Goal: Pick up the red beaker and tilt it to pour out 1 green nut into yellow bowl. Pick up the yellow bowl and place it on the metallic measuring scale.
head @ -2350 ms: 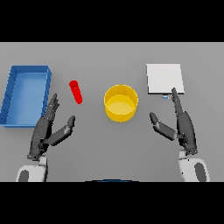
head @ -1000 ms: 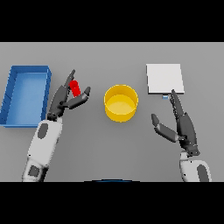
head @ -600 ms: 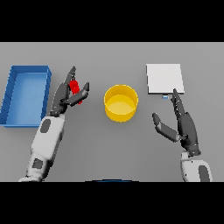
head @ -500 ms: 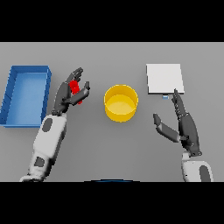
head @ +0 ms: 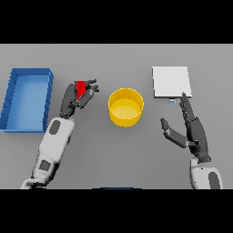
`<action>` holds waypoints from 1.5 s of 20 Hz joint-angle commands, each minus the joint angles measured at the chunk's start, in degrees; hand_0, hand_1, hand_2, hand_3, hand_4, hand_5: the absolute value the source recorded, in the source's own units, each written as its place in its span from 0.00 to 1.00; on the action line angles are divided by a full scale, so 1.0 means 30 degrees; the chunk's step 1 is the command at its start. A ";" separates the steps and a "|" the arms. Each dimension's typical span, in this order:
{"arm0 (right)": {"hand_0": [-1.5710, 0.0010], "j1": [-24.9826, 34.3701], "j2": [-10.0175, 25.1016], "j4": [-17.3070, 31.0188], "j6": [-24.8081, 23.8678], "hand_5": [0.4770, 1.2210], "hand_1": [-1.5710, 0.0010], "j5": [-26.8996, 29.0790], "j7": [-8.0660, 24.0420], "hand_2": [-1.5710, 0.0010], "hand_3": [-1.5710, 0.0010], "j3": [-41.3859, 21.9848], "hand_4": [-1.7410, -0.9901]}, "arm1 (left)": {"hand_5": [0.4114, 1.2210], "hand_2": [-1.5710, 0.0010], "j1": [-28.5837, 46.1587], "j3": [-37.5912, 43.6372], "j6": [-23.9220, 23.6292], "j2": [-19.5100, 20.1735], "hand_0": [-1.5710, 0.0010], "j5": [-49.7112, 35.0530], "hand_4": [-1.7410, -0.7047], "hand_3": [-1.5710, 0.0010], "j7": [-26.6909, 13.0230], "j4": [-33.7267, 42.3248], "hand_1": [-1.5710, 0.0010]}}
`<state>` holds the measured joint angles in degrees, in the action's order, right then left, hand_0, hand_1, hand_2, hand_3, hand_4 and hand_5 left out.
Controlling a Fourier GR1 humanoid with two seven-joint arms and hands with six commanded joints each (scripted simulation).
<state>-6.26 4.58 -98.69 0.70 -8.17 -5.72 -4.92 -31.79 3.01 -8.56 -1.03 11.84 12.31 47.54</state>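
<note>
Small red beaker (head: pixel 81 88) clamped in left hand (head: pixel 75 98), round yellow bowl (head: pixel 125 106) just right; right hand (head: pixel 191 129) idle, fingers straight.

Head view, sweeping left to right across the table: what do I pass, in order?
Blue tray → left hand curled round the red beaker → yellow bowl → metallic measuring scale, with the open right hand just in front of it toward the robot.
</note>
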 commanded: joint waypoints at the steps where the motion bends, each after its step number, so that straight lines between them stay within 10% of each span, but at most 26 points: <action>1: 1.00 0.0000 -0.0018 -0.0033 0.0031 0.22 1.00 -0.0045 0.0131 1.00 1.00 -0.0080 0.65 | 0.94 0.08 0.0012 0.0201 0.0199 -0.0071 0.09 -0.0376 0.15 0.11 0.0312 0.0155 0.08; 16: 1.00 -0.0122 0.0177 -0.0022 -0.0470 0.25 1.00 -0.1244 -0.1003 1.00 1.00 -0.0401 0.69 | 0.90 0.01 -0.0410 -0.1096 0.2336 0.1663 0.01 -0.1336 0.02 0.01 -0.1767 0.3752 0.01; 30: 1.00 -0.0209 0.0172 -0.0207 -0.0195 0.26 1.00 -0.1101 0.0043 1.00 1.00 -0.0462 0.74 | 0.94 0.00 -0.4349 -0.8780 0.4961 0.5054 0.00 0.8048 0.00 0.00 -0.6093 0.4234 0.00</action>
<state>-6.90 5.09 -99.30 0.12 -11.47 -5.59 -6.31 -44.86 -23.31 6.33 14.12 36.03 -6.01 60.26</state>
